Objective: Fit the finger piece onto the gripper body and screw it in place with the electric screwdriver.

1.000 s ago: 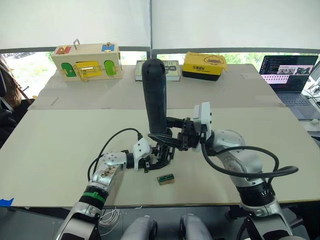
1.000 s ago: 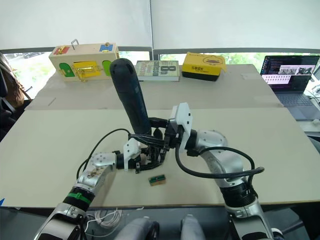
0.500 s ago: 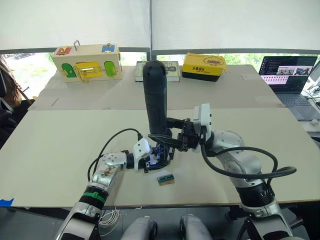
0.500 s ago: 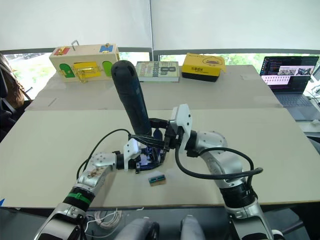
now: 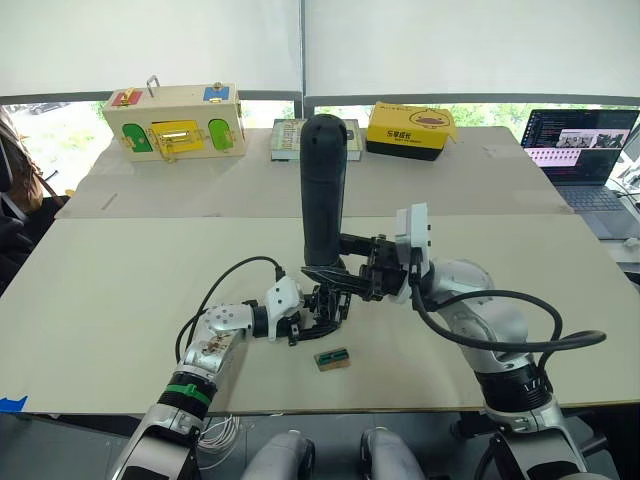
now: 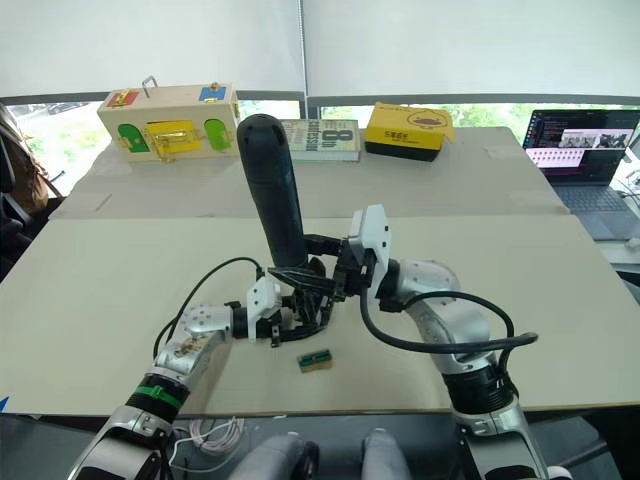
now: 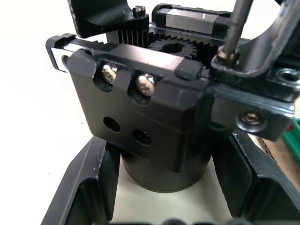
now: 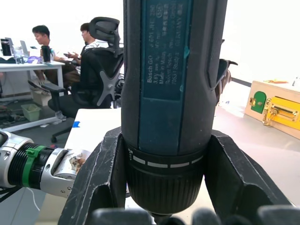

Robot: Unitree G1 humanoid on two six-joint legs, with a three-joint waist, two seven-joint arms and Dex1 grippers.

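Since one second ago, the electric screwdriver has shifted toward the robot's right and now stands closer to upright. Right gripper jaws are clamped on the screwdriver's lower barrel, near the chuck end.

Screwdriver body: thick matte black cylinder with a rounded top and a ribbed collar carrying pale tick marks. In the right wrist view, a teal panel on the barrel reads "Bosch GO"; the finer lines below it are too small to read. The thin metal bit descends onto a screw head at a black bracket of the gripper body.

Gripper body: chunky black block on a rounded base, with two bright pan-head screws in recessed slots, two plain holes below them, and a toothed gear and rack along the top. It stands on the pale desk. Left gripper jaws are closed on the gripper body, one finger on each side of the base.

The finger piece cannot be told apart from the other dark parts.

A small tan block with a green top lies on the desk just in front of the gripper body. At the far edge stand a wooden latch box, a book with a large "8" on its cover, and a yellow box.
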